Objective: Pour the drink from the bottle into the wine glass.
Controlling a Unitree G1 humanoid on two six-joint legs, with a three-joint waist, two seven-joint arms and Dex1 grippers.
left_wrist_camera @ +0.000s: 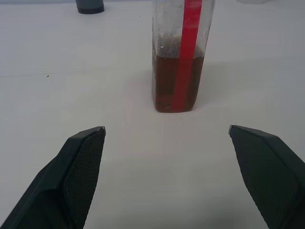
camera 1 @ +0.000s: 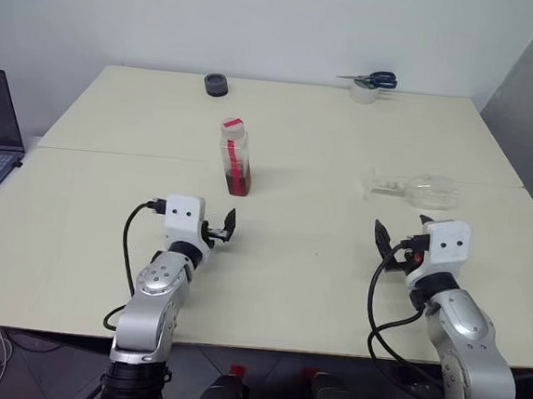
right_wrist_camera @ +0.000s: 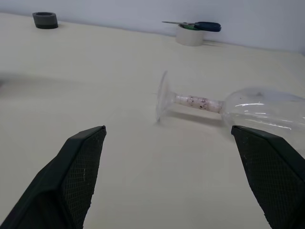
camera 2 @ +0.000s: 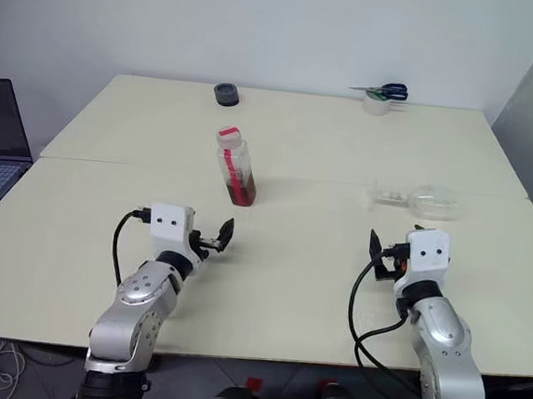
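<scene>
Both jaws stand released; your wine glass (camera 1: pixel 417 188) lies toppled near the worktop's right edge and could roll off if nudged.

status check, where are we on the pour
Left gripper and right gripper open, empty. Bottle upright, capped, untouched. Wine glass lying on its side; needs righting first.

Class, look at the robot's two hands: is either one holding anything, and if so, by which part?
Nothing is held. The left hand and right hand are both open, short of the bottle and the wine glass.
</scene>
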